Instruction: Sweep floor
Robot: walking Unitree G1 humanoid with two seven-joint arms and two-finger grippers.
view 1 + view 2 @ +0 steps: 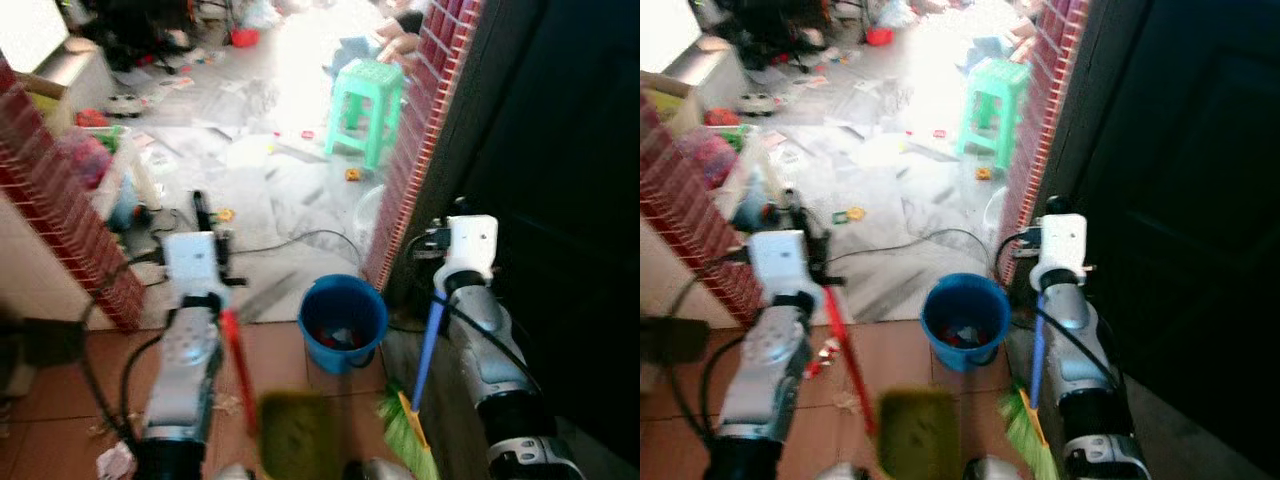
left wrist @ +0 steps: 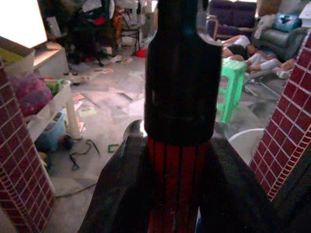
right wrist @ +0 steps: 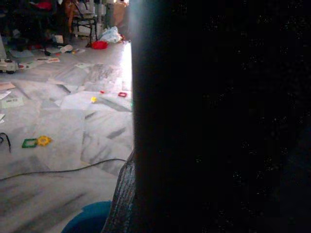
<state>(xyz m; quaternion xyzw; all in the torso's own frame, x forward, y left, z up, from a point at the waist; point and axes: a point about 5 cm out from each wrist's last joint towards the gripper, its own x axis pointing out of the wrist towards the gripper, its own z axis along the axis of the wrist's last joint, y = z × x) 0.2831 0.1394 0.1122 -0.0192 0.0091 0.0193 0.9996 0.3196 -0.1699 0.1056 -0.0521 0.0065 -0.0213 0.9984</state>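
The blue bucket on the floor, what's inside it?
The round blue plastic bucket holds some red and pale bits at its bottom, too blurred to identify. Its near wall hides part of the inside.

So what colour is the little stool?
Mint green stool, clearest in the left eye view.

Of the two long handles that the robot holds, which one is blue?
The broom handle in the right gripper, beside the dark door, is blue and ends in green bristles. The left gripper holds the red dustpan handle.

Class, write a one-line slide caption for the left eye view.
Holding a red-handled dustpan and blue-handled broom, the robot faces a blue bucket before a littered floor.
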